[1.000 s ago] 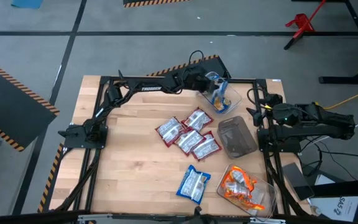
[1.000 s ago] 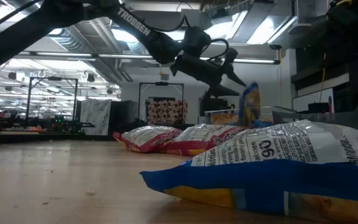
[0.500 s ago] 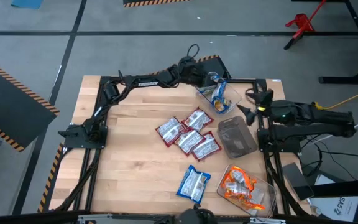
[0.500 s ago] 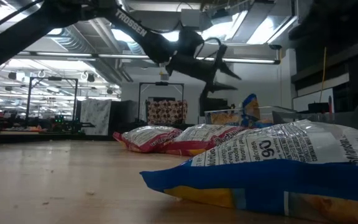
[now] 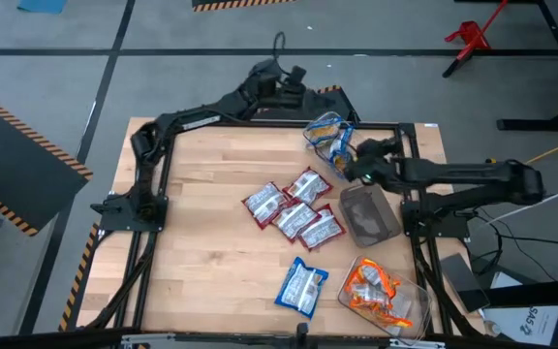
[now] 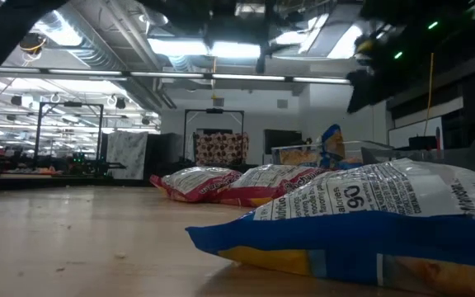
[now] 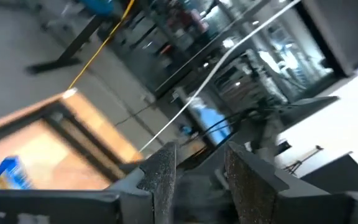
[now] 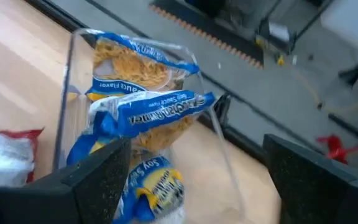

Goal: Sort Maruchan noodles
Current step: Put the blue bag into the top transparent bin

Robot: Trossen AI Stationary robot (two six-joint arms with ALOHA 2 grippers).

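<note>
Three blue-and-yellow noodle packets (image 5: 331, 142) sit in a clear tub at the table's far right; one of them stands on edge (image 6: 331, 145). Several red packets (image 5: 294, 207) lie at the table's centre (image 6: 237, 181). A single blue packet (image 5: 302, 285) lies near the near edge (image 6: 361, 223). Orange packets (image 5: 376, 291) fill a clear tub at the near right. My left gripper (image 5: 294, 78) hangs open above the far edge (image 7: 201, 177). My right gripper (image 5: 353, 167) is open beside the blue packets' tub, facing it (image 8: 197, 180).
A dark grey tub (image 5: 368, 213) stands between the two clear tubs on the right side. A black frame (image 5: 260, 124) runs around the table's edges. Bare wood (image 5: 201, 252) lies left of the red packets.
My left gripper let go of a blue packet over the far-right tub, then rose and drew back toward the far edge and the left. The packet dropped into the tub and stands there on edge. My right gripper reached leftward from the right edge toward that tub.
</note>
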